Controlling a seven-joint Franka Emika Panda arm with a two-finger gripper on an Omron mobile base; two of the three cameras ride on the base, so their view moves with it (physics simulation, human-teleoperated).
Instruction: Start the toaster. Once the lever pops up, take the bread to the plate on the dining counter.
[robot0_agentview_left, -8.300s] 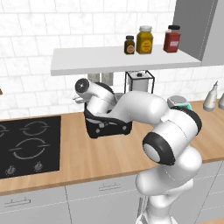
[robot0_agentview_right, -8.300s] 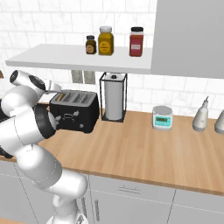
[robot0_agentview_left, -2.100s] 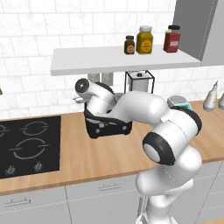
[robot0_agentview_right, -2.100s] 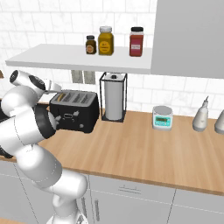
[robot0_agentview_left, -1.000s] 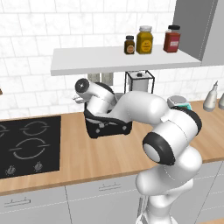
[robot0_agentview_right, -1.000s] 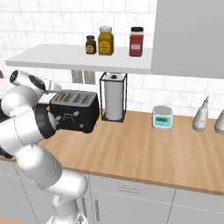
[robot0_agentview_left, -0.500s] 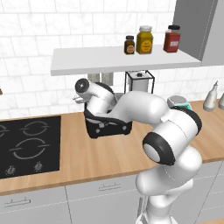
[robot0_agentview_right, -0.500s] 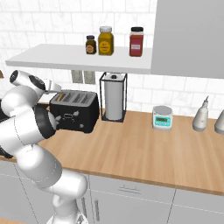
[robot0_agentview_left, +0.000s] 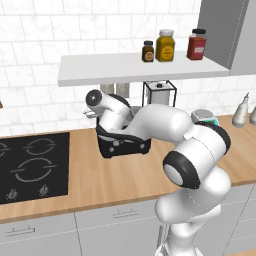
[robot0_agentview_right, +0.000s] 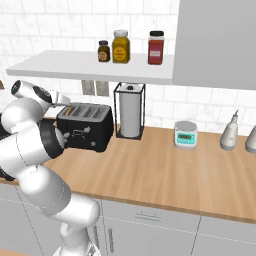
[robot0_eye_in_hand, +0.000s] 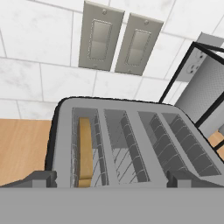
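Observation:
The black toaster (robot0_agentview_right: 85, 127) stands on the wood worktop against the tiled wall, and my arm hides most of the toaster (robot0_agentview_left: 122, 146) in the left base view. From the hand view I look down on the toaster's silvery slots (robot0_eye_in_hand: 131, 144). A tan bread slice (robot0_eye_in_hand: 85, 151) stands edge-on in the leftmost slot, sunk inside it. My gripper (robot0_eye_in_hand: 113, 179) hovers just above the toaster's near end, open, its fingertips (robot0_eye_in_hand: 41, 178) wide apart. The gripper (robot0_agentview_right: 61, 99) sits at the toaster's left end. The plate and the dining counter are out of view.
A wire paper-towel holder (robot0_agentview_right: 131, 117) stands right of the toaster, with a small kitchen scale (robot0_agentview_right: 185, 134) and two bottles (robot0_agentview_right: 230, 132) further right. A shelf with jars (robot0_agentview_right: 120, 47) hangs low above the toaster. A black hob (robot0_agentview_left: 32, 165) lies to the left.

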